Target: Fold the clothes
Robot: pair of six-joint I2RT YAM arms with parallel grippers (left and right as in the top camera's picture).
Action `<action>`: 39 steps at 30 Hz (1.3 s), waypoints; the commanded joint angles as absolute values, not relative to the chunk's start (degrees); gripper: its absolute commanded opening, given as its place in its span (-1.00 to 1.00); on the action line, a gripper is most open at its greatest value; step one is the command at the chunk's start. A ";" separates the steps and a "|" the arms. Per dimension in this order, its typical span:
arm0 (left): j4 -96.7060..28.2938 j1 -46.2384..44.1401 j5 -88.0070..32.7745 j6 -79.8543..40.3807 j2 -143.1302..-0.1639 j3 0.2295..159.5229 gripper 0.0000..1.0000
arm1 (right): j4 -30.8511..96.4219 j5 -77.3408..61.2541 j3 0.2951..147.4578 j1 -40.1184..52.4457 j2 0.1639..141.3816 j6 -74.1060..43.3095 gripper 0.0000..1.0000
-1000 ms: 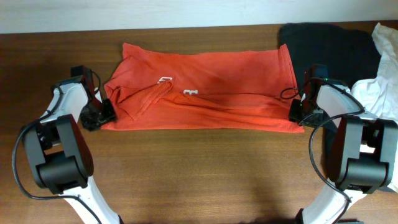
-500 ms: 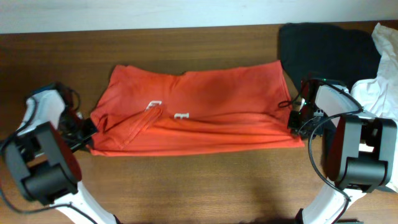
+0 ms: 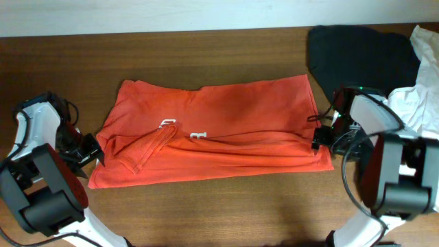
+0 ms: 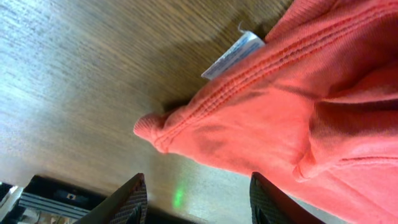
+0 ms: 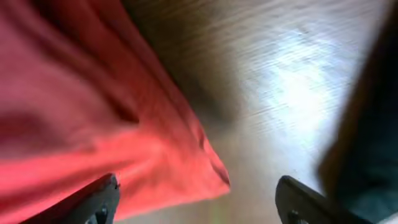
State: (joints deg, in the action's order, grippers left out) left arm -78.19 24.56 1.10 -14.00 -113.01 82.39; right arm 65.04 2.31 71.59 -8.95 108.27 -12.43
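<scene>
Since a second ago the shirt (image 3: pixel 226 123) has slid toward the lower left of the overhead frame, and both grippers have let go of its lower corners. It lies spread crosswise on the wooden table (image 3: pixel 219 206), roughly central, red-orange, with white lettering (image 3: pixel 182 130) left of its middle beside a folded-over sleeve. The left gripper (image 3: pixel 86 152) sits just off the shirt's lower left corner. In the left wrist view, this gripper (image 4: pixel 199 202) has its two fingers apart at the bottom edge with only bare wood between them. The stitched corner of the cloth lies just ahead of them, untouched, and a white label (image 4: pixel 233 55) pokes out from under the hem higher up. The right gripper (image 3: pixel 321 137) is at the shirt's right edge near the lower right corner. Its own view is blurred, but the fingers stand wide apart low in the frame, with the pointed cloth corner lying just ahead of the gap between them and not clamped. A black garment (image 3: pixel 363 51) and a white garment (image 3: pixel 418 89) lie at the upper right, apart from the shirt.
</scene>
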 commanded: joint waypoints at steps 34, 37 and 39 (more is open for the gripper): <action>-29.56 5.34 -9.50 -0.32 -132.42 100.66 0.23 | 69.25 0.47 87.50 -8.99 100.84 -10.74 0.98; -29.63 5.30 -7.68 -0.34 -132.42 100.66 -0.30 | 69.47 -0.47 87.50 -8.99 100.84 -10.72 0.99; -29.80 5.30 -7.68 -0.36 -132.44 100.66 -0.57 | 69.47 -0.47 87.50 -8.99 100.84 -10.72 1.00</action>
